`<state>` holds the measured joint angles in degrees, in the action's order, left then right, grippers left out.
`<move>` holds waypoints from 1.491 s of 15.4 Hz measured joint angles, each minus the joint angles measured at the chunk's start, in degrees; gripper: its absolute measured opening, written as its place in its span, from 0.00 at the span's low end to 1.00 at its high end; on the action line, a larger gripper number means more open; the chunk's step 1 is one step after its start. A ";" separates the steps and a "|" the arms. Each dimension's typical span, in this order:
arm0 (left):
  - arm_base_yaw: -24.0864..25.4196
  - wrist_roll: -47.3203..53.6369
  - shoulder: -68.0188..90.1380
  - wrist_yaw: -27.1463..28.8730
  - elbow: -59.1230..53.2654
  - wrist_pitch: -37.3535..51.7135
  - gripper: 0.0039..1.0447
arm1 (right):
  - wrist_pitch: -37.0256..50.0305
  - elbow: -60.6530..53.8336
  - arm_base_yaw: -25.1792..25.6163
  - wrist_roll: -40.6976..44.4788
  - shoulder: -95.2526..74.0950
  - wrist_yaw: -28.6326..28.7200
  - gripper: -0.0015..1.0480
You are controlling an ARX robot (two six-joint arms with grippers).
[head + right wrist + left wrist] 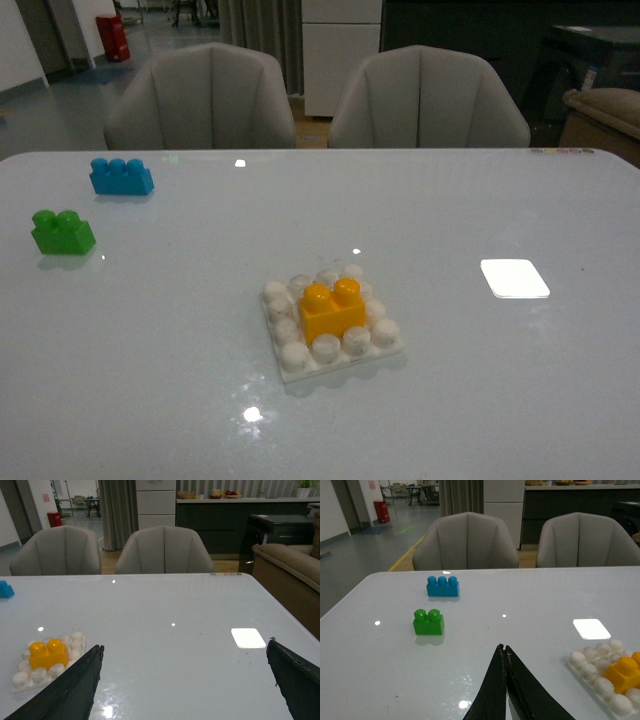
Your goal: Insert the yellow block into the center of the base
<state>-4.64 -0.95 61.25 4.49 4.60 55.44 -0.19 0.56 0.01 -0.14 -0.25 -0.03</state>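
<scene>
A: Where does the yellow block (332, 311) sit?

B: On the base (330, 325), pressed down among the white studs at its middle. A ring of bare studs shows all round it, and its two studs point up. The base lies flat on the worktop (450, 400), about midway between the left and right edges and nearer the robot's edge than the far one.

A: And the claws?

B: Neither shows in the front view. In the left wrist view the left claw (504, 649) has its two dark fingers brought together, tips touching, with nothing between them. It hangs above bare worktop, the base off to one side of it and apart from it. In the right wrist view the right claw (185, 650) is spread wide, one finger (70, 690) near the base, the other finger (295, 680) far across from it, and nothing is held.

A: What else lies there?

B: A green brick (62, 232) with two studs near the left edge, and a blue brick (121, 176) with three studs beyond it, closer to the far left corner. The two are near each other, not touching. A flat white rectangle (514, 278) lies toward the right edge, well apart from the base. Two grey chairs (205, 98) stand behind the far edge.
</scene>
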 joint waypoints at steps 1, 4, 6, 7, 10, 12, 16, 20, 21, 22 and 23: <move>2.56 0.04 -3.52 -3.34 -0.90 -2.45 0.01 | 0.00 0.00 0.00 0.00 0.00 0.00 0.94; 4.52 0.07 -12.87 -4.50 -2.75 -9.70 0.01 | 0.00 0.00 0.00 0.00 0.00 0.02 0.94; 4.52 0.09 -18.78 -4.48 -3.50 -14.73 0.01 | -0.02 0.00 0.00 0.00 0.00 0.00 0.94; 4.52 0.09 -21.77 -4.46 -3.82 -17.29 0.01 | -0.02 0.00 0.00 0.00 0.00 0.00 0.94; 4.55 0.09 -29.68 -4.46 -3.98 -24.46 0.01 | -0.02 0.00 0.00 0.00 0.00 0.00 0.94; 4.55 0.09 -34.56 -4.46 -3.98 -28.96 0.01 | 0.00 0.00 0.00 0.00 0.00 0.00 0.94; 4.55 0.09 -40.85 -4.46 -3.98 -35.15 0.01 | -0.02 0.00 0.00 0.00 0.00 0.00 0.94; 4.55 0.09 -45.86 -4.46 -3.98 -39.95 0.01 | 0.00 0.00 0.00 0.00 0.00 0.00 0.94; 4.55 0.09 -47.10 -4.46 -3.98 -41.27 0.01 | 0.00 0.00 0.00 0.00 0.00 0.00 0.94; 4.55 0.09 -48.15 -4.46 -3.98 -42.23 0.01 | -0.02 0.00 0.00 0.00 0.00 0.00 0.94; 4.55 0.09 -49.07 -4.46 -3.98 -43.12 0.01 | 0.00 0.00 0.00 0.00 0.00 0.00 0.94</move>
<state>-0.10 -0.86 12.19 0.03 0.62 12.32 -0.19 0.56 0.01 -0.14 -0.25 -0.03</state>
